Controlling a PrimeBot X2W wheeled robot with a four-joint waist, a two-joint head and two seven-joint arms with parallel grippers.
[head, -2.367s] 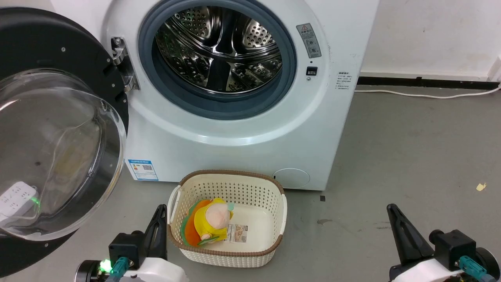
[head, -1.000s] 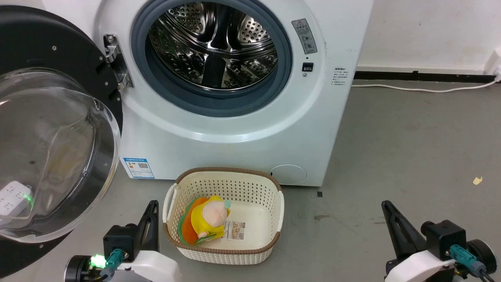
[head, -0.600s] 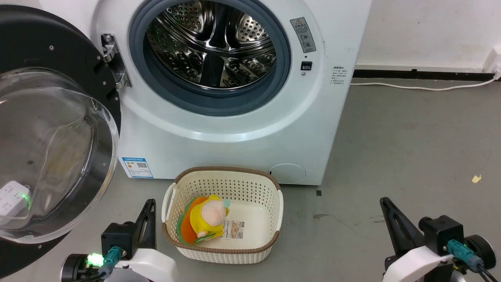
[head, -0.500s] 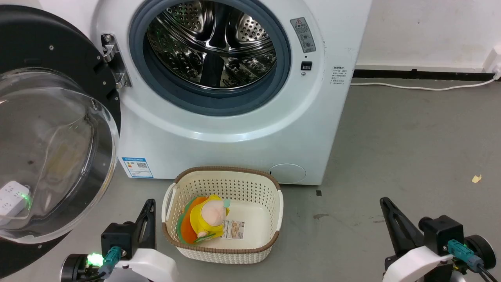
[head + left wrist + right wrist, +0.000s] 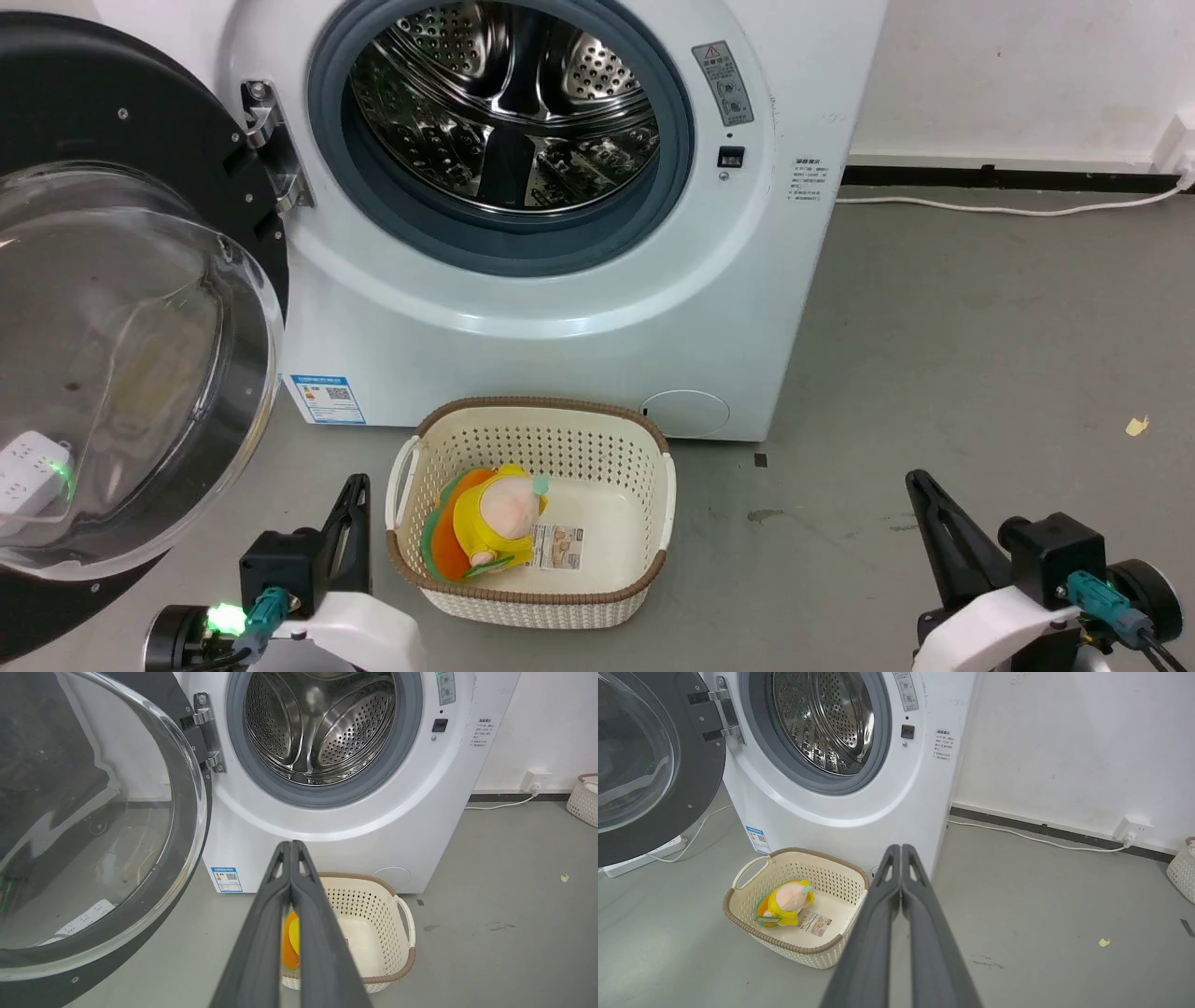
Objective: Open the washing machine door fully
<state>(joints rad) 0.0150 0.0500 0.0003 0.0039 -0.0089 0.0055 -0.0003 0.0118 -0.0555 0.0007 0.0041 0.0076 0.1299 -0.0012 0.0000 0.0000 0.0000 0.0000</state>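
Head view: the washing machine door (image 5: pixel 121 327) stands swung wide, left of the steel drum mouth (image 5: pixel 504 121) on its metal hinge (image 5: pixel 271 140); the left gripper (image 5: pixel 353 495) and right gripper (image 5: pixel 924 495) sit low on either side of a laundry basket (image 5: pixel 541 404) holding a plush toy (image 5: pixel 495 518), both clear of the door. Left wrist view: jaws pressed together, empty, pointing at the machine's front, the door at the left. Right wrist view: jaws likewise together and empty, the door at far left, the basket lower left on the grey floor (image 5: pixel 1041 905).
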